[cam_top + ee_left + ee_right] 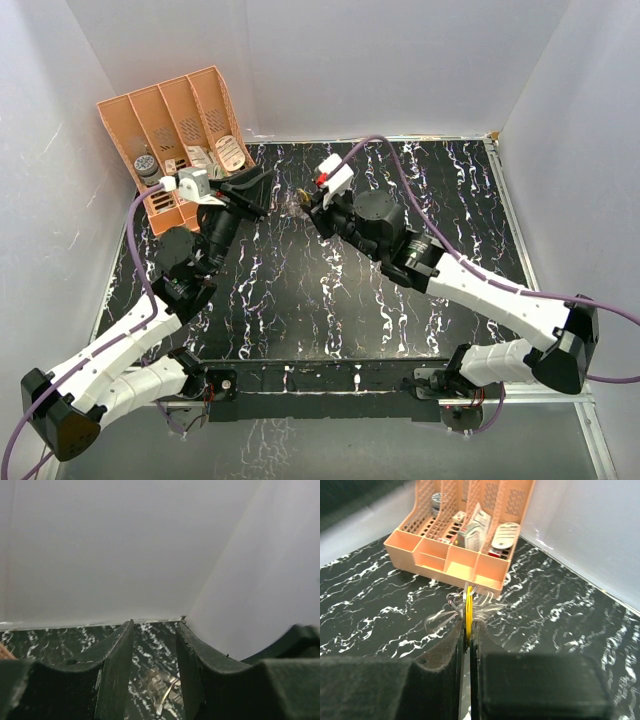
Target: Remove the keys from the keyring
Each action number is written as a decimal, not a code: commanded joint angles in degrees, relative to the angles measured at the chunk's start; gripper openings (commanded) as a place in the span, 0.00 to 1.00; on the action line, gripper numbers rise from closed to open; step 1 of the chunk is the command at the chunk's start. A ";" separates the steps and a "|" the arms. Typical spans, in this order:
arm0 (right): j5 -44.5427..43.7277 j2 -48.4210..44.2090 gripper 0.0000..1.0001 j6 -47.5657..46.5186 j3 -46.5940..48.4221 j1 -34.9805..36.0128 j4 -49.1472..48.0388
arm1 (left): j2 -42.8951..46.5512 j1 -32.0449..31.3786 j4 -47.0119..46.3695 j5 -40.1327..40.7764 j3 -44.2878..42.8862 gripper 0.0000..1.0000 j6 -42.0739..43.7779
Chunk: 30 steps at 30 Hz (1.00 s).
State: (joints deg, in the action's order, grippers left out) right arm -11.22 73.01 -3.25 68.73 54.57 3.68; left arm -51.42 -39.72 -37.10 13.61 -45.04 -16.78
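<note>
My right gripper [469, 627] is shut on the yellow key [468, 611], which stands edge-on between the pads well above the black marbled table [330, 310]. The thin silvery keyring [454, 601] hangs off the key's far end, well clear of the table. I cannot make out the black key. In the top view the bunch [297, 201] lies between the two grippers. My left gripper [155, 630] is open, and a bit of silvery wire [168, 690] shows low between its fingers [117, 670]. It [258, 188] sits just left of my right gripper [310, 208].
An orange slotted organiser [180, 135] with small items stands at the back left, and it also shows in the right wrist view [465, 545] just beyond the keys. White walls enclose the table on the left, back and right.
</note>
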 commanded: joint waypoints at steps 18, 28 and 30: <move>-23.45 -0.94 0.00 -7.86 11.61 7.93 18.19 | -2.57 0.06 -14.36 -15.70 8.16 0.52 9.13; -24.50 -0.92 0.00 -8.40 11.53 8.88 15.91 | -5.92 0.04 -20.16 -21.56 11.62 0.76 3.36; -24.67 -1.04 0.00 -8.51 11.23 8.97 15.47 | -6.07 0.07 -22.30 -22.02 12.74 0.80 2.79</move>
State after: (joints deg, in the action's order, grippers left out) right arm -34.13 72.49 -10.85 76.82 63.02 24.05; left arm -57.63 -39.70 -53.04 -5.13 -33.61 -11.86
